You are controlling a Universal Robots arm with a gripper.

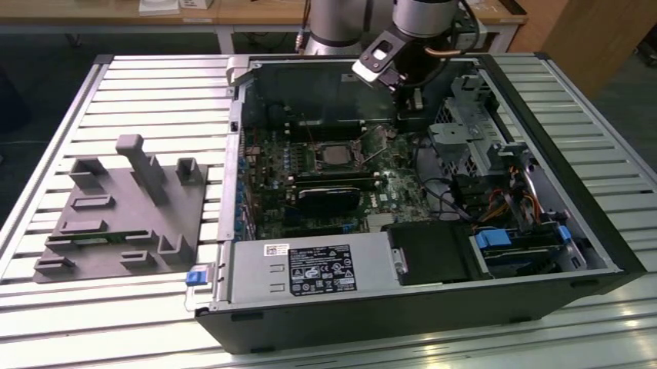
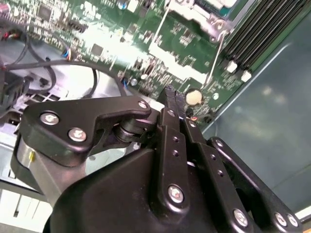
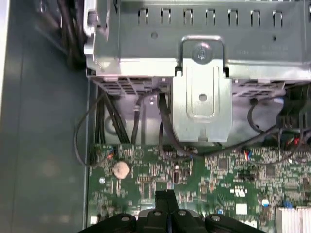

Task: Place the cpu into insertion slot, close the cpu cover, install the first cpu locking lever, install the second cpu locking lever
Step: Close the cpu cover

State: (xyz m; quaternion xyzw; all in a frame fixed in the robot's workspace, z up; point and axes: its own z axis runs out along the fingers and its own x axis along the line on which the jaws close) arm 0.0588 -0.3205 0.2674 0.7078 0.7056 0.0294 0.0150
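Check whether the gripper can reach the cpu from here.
Probably yes: the gripper, shut, hangs inside the open case near the cpu, and only low board parts lie between them.

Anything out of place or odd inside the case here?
Nothing spilled or damaged. A thin locking lever beside the cpu appears to stand raised, not latched down. The hand, shut and empty, hovers near the coin cell.

Slatted alu table [image 1: 134, 100] spreads below & round jaws, glare on near slats. Beyond jaws: light wood bench [image 1: 257, 11] w/ pale legs, dark floor [image 1: 41, 61] under. Wood panel [image 1: 590, 38] off jaws toward the exterior view's right.
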